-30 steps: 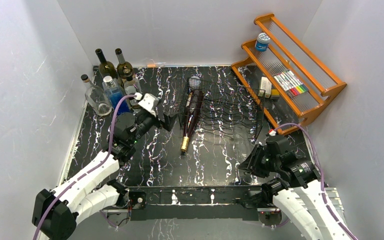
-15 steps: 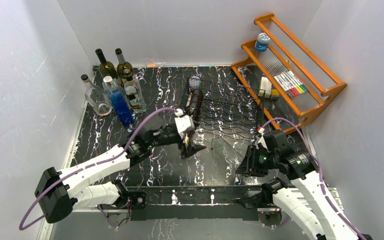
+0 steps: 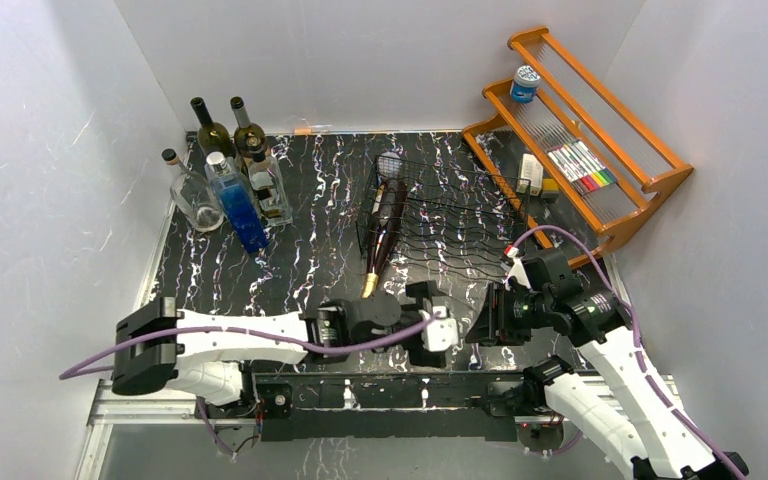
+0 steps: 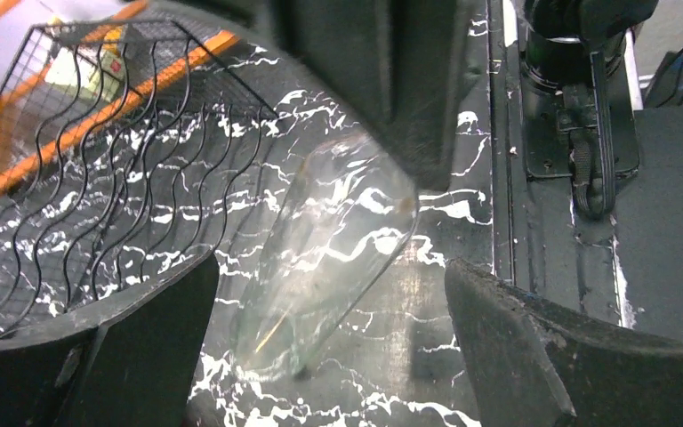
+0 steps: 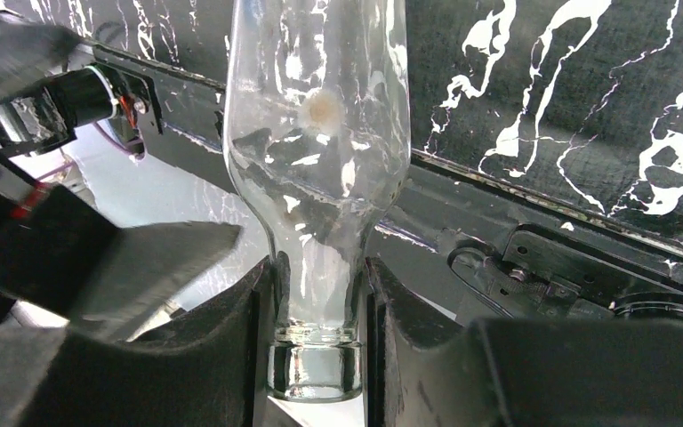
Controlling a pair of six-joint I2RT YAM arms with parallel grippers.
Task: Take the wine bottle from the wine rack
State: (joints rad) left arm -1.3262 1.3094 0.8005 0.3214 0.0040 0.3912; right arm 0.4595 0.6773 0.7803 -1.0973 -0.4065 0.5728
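— Right pincer pinching clear wine bottle by neck, btm centre, off the wine rack. Left pincer spread, facing it.
— Next?
— Prob handover: my left closes round body.

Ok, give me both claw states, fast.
Left claw: open, holding nothing.
Right claw: closed on the neck of the clear glass bottle.
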